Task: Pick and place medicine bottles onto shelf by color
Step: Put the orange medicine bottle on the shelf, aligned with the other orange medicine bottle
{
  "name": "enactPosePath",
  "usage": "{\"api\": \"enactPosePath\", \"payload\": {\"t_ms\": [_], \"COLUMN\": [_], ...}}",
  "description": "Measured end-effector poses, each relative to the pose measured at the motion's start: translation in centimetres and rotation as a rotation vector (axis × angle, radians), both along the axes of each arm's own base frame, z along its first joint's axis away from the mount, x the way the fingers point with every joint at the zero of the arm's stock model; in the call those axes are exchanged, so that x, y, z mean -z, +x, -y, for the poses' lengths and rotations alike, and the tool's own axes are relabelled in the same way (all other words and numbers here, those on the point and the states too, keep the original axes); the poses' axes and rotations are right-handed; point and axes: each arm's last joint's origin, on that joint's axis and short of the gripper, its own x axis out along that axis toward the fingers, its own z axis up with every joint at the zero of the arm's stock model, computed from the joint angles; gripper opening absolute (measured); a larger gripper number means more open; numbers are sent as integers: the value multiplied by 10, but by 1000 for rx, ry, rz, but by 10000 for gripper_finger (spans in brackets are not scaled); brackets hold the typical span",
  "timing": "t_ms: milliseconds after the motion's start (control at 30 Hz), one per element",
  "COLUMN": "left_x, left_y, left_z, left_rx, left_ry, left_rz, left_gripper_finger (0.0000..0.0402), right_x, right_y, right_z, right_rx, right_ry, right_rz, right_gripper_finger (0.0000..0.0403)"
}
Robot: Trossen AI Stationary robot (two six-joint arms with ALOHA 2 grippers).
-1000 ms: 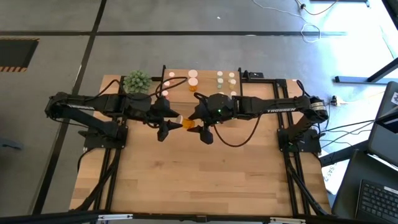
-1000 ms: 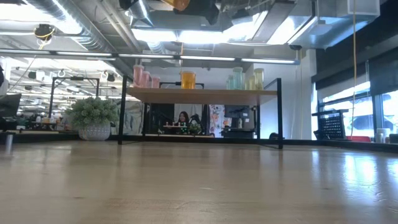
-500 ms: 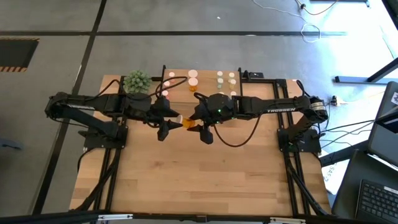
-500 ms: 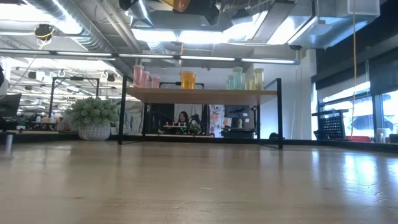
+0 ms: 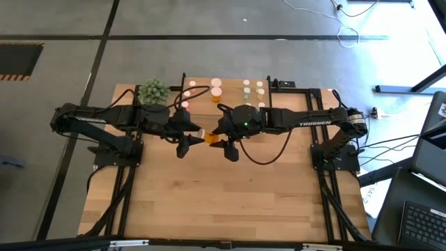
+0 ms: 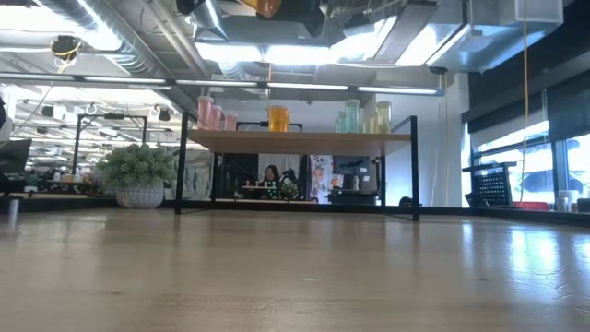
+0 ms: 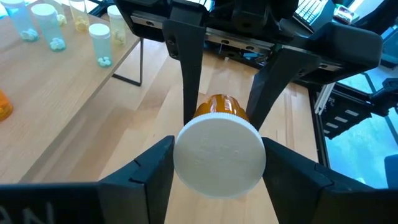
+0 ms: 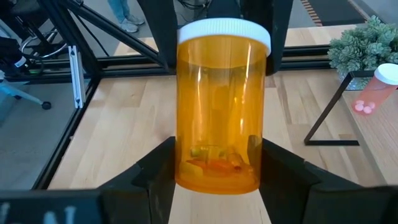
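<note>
Reaching in from opposite sides, both arms meet above the middle of the table (image 5: 230,202), just in front of the shelf (image 5: 198,111). The left gripper (image 5: 189,137) and the right gripper (image 5: 224,139) face each other with one large orange bottle (image 5: 210,139) lying level between them, raised well clear of the tabletop.

In the left wrist view the left gripper (image 7: 217,158) clamps the orange bottle (image 7: 219,155) at its white cap end, and the right arm's two dark fingers (image 7: 186,68) pinch the body farther along. In the right wrist view the right gripper (image 8: 214,163) has its jaws closed against the bottle's (image 8: 217,106) base end, the capped end pointing away toward the left arm. Both grippers therefore hold the same bottle.

Surface: light wood planks. On the shelf (image 6: 300,140) stand pink bottles (image 6: 214,114) at one end, two orange bottles (image 6: 278,118) in the middle, and pale green-yellow bottles (image 6: 361,116) at the other end. A potted plant (image 6: 138,175) sits beside the shelf's pink end.

Room: open workshop with ceiling ducting; a person (image 6: 271,175) shows far behind, under the shelf.
</note>
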Motion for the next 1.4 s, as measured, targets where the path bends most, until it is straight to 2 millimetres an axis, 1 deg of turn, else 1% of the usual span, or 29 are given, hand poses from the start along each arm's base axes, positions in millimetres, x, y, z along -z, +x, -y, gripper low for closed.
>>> {"api": "enactPosePath", "payload": {"t_ms": [367, 1400], "left_x": [0, 0], "left_y": [0, 0], "left_z": [0, 0], "left_rx": [-8, -3], "left_ry": [-21, 10], "left_rz": [3, 0], "left_gripper_finger": [206, 206], "right_x": [0, 0], "right_y": [0, 0], "right_z": [0, 0], "right_rx": [-1, 4], "right_ry": [3, -9], "right_rz": [0, 3], "right_gripper_finger": [192, 194]}}
